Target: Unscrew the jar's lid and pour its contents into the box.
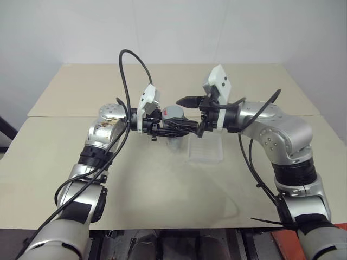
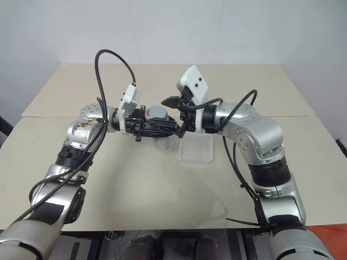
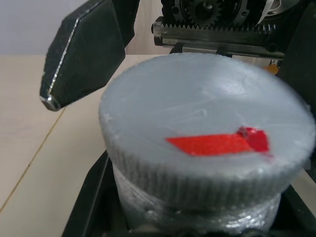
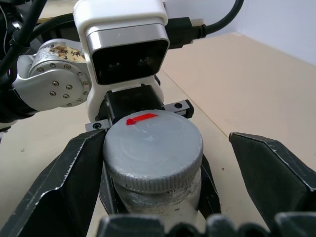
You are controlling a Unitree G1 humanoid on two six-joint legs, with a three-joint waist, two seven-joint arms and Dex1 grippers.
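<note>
My left gripper (image 1: 181,127) pinches one jar (image 4: 158,197), its one lid (image 4: 152,148) on, above the desk's (image 1: 162,184) middle; my right gripper (image 1: 191,115) spreads around the lid. One box (image 1: 206,149) lies beneath.

a pale beige counter (image 1: 162,184) fills the middle of the room, its matte top lit evenly with only soft shadows. a thin seam (image 1: 65,117) runs across the counter from side to side, splitting a nearer slab from a farther one. beyond the counter's far edge rises a plain white wall (image 1: 179,27), and a second pale wall (image 1: 320,49) meets it at a corner past the counter's right end.
</note>
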